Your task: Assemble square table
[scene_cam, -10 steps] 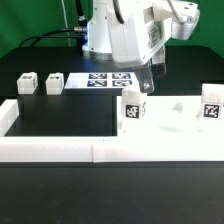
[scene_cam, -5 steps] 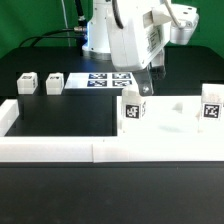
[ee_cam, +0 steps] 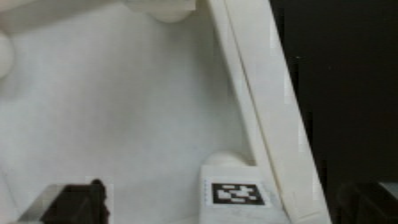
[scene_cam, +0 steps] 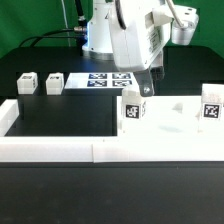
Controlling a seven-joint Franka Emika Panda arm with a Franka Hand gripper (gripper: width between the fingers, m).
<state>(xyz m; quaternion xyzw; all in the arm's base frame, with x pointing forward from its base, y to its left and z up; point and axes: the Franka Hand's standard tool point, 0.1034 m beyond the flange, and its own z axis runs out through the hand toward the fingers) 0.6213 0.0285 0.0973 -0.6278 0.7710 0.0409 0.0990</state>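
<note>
The square table's white slab (scene_cam: 172,118) lies at the exterior view's right, inside the border wall. Tagged white legs stand on it at its near-left corner (scene_cam: 133,108) and at its right (scene_cam: 211,108). Two loose tagged legs (scene_cam: 26,82) (scene_cam: 54,83) sit at the back left. My gripper (scene_cam: 148,88) hangs just above and behind the near-left leg. In the wrist view the slab (ee_cam: 125,120) fills most of the picture, and a tagged leg (ee_cam: 237,193) shows between my dark fingertips (ee_cam: 75,205). The gripper (ee_cam: 228,206) is open wide and holds nothing.
The marker board (scene_cam: 105,80) lies flat behind the slab, under the arm. A long low white border wall (scene_cam: 90,150) runs along the front and turns up the left side (scene_cam: 8,115). The arm's white base (scene_cam: 100,35) stands at the back.
The wrist has shifted slightly above the near-left leg. The slab and the legs have not moved.
</note>
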